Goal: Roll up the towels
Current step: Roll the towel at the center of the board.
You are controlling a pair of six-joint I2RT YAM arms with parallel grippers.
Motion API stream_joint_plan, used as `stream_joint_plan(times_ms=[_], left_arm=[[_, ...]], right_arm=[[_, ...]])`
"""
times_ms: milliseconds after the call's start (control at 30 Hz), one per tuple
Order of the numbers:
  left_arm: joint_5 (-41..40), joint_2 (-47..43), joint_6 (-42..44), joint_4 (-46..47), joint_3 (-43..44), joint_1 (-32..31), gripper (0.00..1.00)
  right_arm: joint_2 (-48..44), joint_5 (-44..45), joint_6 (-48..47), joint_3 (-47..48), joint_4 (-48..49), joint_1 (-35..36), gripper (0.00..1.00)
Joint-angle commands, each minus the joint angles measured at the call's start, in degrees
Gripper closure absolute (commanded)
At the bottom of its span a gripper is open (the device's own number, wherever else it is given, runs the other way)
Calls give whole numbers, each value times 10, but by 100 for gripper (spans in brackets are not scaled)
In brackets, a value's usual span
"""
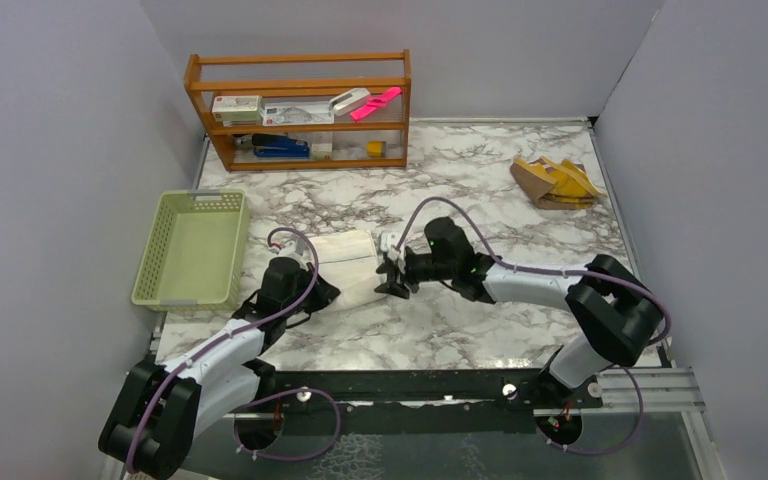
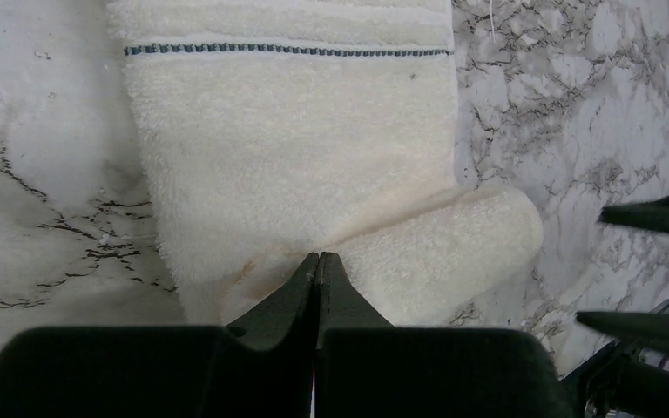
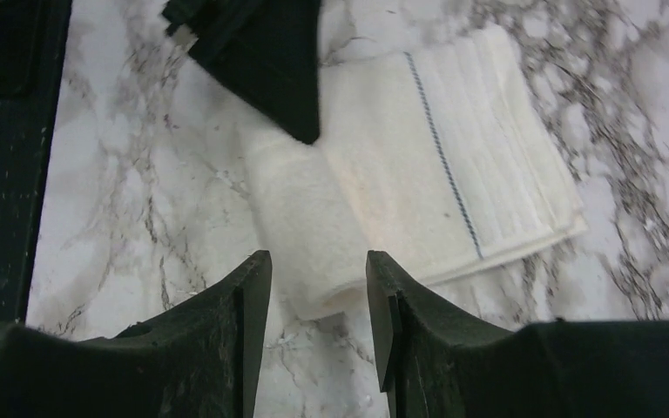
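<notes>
In the middle of the overhead view the white towel (image 1: pixel 348 262) lies on the marble table (image 1: pixel 480 330), with both arms reaching in to it from either side. Its lower edge is curled into a short, thick roll (image 2: pixel 453 244), while the rest is spread flat, a thin blue stripe (image 2: pixel 287 50) running across the far part.

The left gripper (image 2: pixel 317 261) has its two fingers pressed tight together with nothing visible between them. The joined tip rests on the cloth right at the crease where the roll meets the flat part.

The right gripper (image 3: pixel 314 283) has its fingers standing apart. In its own wrist view the open end of the roll sits in the gap between them and fills most of it. I cannot tell whether the fingers (image 3: pixel 257 287) actually touch the cloth. It is not squeezing the roll.

The second towel (image 1: pixel 555 182), mustard and tan, lies crumpled at the upper right of the overhead view, well apart from both arms. A pale green basket (image 1: pixel 190 198) sits at the left and a wooden shelf (image 1: pixel 300 85) stands at the top.
</notes>
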Motion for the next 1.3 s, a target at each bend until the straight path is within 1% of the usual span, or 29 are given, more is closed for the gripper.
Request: stream_joint_plan(times_ms=[0,100,233,400,600,633,667,700,867,1000,1167,1267], left_arm=[[-23,10,15,-49,-16,0,100],[-23,7,16,-50,-17,-1,100],[-22,3,16,-51,-17,0,100],[-21,0,17,-51,-17,-1,100],[-18,7,18,-45,-17,0,100],[-18,9,19,-44,-17,0,100],[-18,11,19,-43,-16,0,100],[-17,13,19,-42,-15,0,100],[-17,17,21,-42,-13,0,100],[-17,16,21,-44,-11,-1,100],[-17,11,23,-51,-7,0,100],[-18,8,24,-56,-6,-1,100]], right_arm=[[19,-36,-214,-24,73,51,56],[52,21,-274,-4,41,93,57],[81,83,-315,1,62,133,58],[107,108,-333,18,76,148,58],[112,126,-341,14,113,156,57],[115,128,-341,16,113,156,37],[120,130,-343,18,109,157,28],[124,133,-343,21,106,156,27],[137,133,-337,27,95,156,27],[149,136,-333,40,67,157,32],[170,144,-325,53,59,157,37],[188,155,-320,73,33,157,42]])
